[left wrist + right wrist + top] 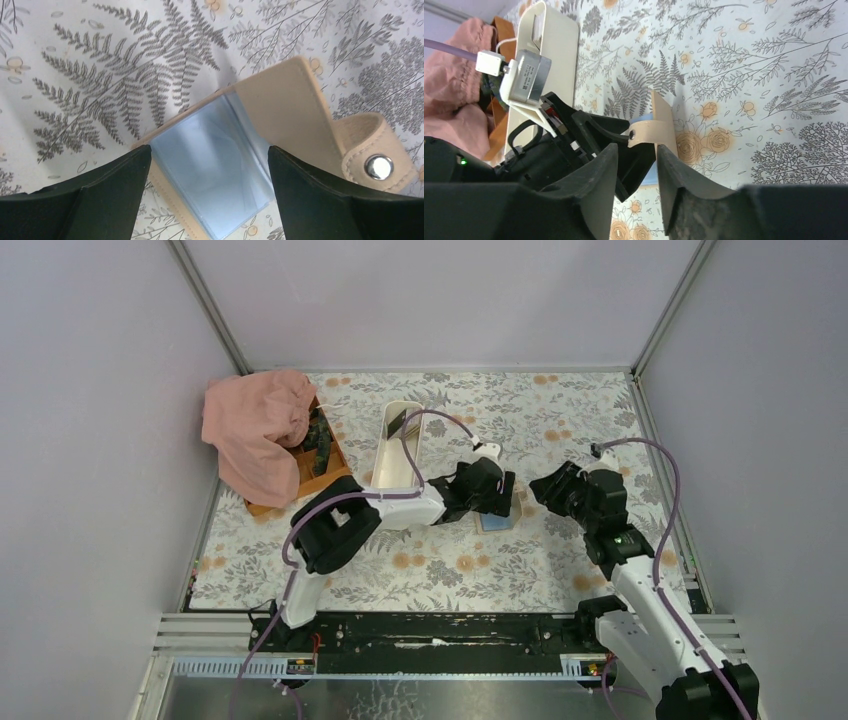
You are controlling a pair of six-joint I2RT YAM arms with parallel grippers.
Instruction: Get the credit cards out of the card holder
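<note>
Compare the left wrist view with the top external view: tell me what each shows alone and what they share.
Only the left wrist view shows the metal snap on the tan strap. Only the top external view shows the pink cloth, the wooden box, the white tray and the right gripper. Both show the card holder lying open on the floral tablecloth, with the open left gripper over it.

We see a floral-print tablecloth [560, 420] covering the table. At the far left, a rumpled pink cloth [255, 430] drapes over a brown wooden box [338, 458] holding dark green items [320, 440]. Just beside the box lies a long white tray [393, 462].
</note>
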